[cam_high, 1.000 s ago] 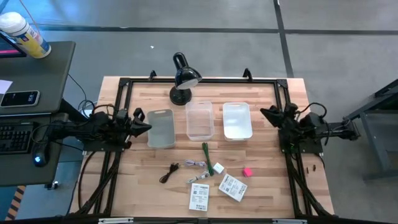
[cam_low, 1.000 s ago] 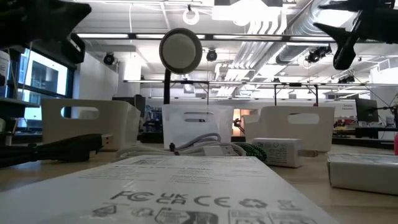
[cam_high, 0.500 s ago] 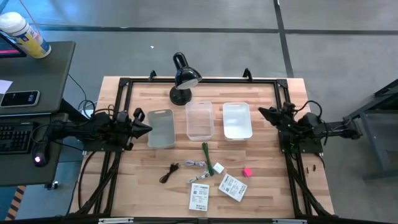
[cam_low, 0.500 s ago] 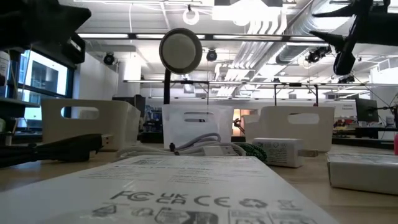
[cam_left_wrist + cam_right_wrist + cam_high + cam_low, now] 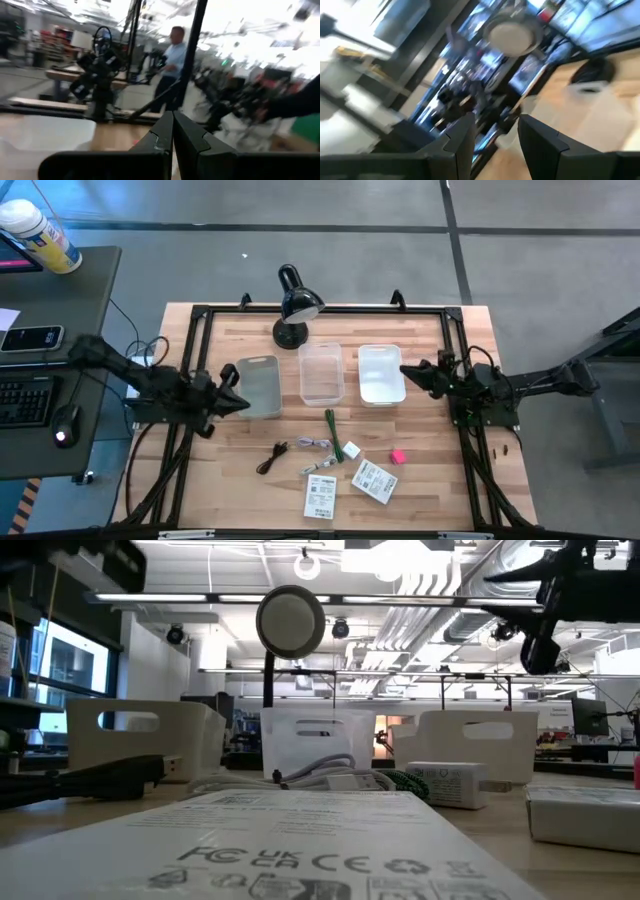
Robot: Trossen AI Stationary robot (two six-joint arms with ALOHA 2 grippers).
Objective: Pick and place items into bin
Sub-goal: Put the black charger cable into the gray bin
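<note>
The items lie on the near half of the table: a black cord (image 5: pixel 272 457), a grey cord (image 5: pixel 316 445), a green cord (image 5: pixel 332 432), a small white block (image 5: pixel 351 450), a pink cube (image 5: pixel 397 456) and white printed packets (image 5: pixel 320 498) (image 5: pixel 374 481). Three bins stand in a row: grey (image 5: pixel 259 386), clear (image 5: pixel 321 372) and white (image 5: pixel 381 373). My left gripper (image 5: pixel 237 402) hovers at the grey bin's near left corner, shut (image 5: pixel 173 131) and holding nothing. My right gripper (image 5: pixel 405 372) hovers at the white bin's right edge, open (image 5: pixel 496 131) and empty.
A black desk lamp (image 5: pixel 292 308) stands behind the bins near the far edge. The black frame rails (image 5: pixel 192 360) run along the table's left and right sides. Bare wood lies between the bins and the items. A desk with a keyboard (image 5: pixel 25 395) stands to the left.
My left gripper has swung a little toward the near edge and the right, to the grey bin's near left corner, and its arm has risen behind it. My right gripper has moved toward the table's left, from the right rail to the white bin's right edge. Nothing on the table has moved.
</note>
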